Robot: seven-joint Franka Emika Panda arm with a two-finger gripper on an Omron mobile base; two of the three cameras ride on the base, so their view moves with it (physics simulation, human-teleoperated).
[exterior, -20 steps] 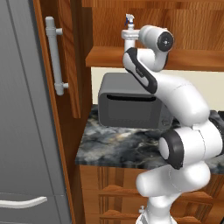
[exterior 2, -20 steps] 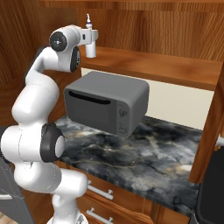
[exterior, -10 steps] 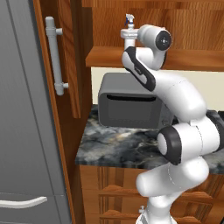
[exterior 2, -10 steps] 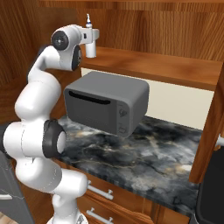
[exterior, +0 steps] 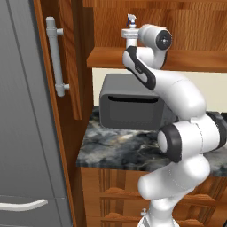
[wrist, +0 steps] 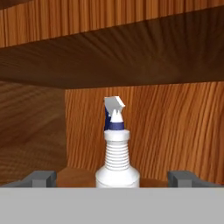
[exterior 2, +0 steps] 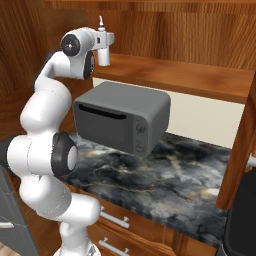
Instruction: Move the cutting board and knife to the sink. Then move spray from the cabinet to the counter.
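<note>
While the gripper sits wide open with nothing held, the spray stands upright on the cabinet shelf, right between the two fingertips. Below the shelf, a grey microwave rests on the counter.

Even, soft rendered light with no glare or hard highlights, and all three views are sharp edge to edge, without blur or lens bending. Above the gripper, the cabinet underside falls into deep shade. Below it, the microwave casts no visible shadow on the counter.
</note>
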